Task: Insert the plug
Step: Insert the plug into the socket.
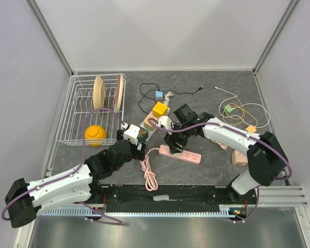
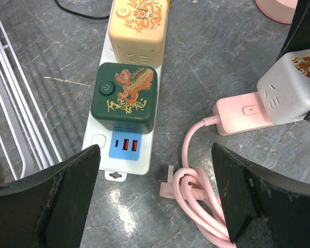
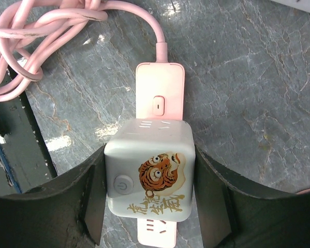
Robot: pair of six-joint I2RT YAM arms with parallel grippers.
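Note:
My right gripper is shut on a white cube plug with a tiger print. The cube sits on top of the pink power strip, covering its sockets next to the switch. The left wrist view shows the cube on the pink strip; I cannot tell how deep it sits. My left gripper is open and empty above the pink strip's own plug and coiled cable. In the top view the right gripper is over the pink strip.
A white power strip carries a green cube and a cream cube. A wire dish rack with plates and a yellow bowl stands at the left. Loose cables and small adapters lie at the back right.

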